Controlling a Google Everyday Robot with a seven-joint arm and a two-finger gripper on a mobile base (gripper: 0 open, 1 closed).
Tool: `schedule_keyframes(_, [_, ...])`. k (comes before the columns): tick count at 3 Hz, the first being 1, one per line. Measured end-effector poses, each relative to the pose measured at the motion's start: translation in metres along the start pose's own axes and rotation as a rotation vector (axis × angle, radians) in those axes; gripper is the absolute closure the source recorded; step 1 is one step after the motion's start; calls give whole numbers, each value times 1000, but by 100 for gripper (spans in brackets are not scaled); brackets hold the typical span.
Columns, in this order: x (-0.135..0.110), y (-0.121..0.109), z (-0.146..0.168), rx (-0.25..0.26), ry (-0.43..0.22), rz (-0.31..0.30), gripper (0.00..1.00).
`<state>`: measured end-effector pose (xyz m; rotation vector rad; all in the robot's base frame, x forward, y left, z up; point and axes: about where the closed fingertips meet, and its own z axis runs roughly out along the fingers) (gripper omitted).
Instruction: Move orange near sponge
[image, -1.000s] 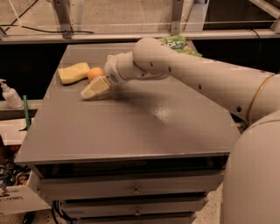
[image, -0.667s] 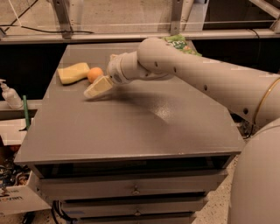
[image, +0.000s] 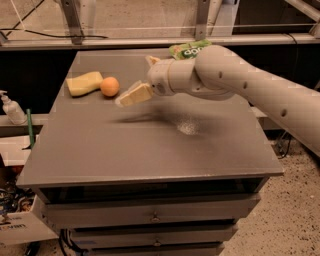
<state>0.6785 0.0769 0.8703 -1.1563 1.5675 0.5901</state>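
Note:
The orange (image: 109, 86) sits on the grey table (image: 150, 150) at the back left, touching or nearly touching the right end of the pale yellow sponge (image: 84, 83). My gripper (image: 136, 82) hovers just to the right of the orange, apart from it. It is open and empty, with one pale finger (image: 133, 95) pointing left toward the fruit. The arm reaches in from the right.
A green snack bag (image: 189, 49) lies at the table's back edge, partly behind the arm. A white dispenser bottle (image: 11, 109) stands on a lower shelf at the left. Drawers sit under the table's front edge.
The gripper has drawn back from the orange to the right and up. The orange now shows whole beside the sponge.

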Motion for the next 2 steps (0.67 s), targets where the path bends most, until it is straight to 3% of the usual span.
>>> schedule_keyframes(1, [7, -11, -60, 38, -69, 20, 0])
schedule_keyframes(2, [16, -20, -81, 74, -64, 27, 0])
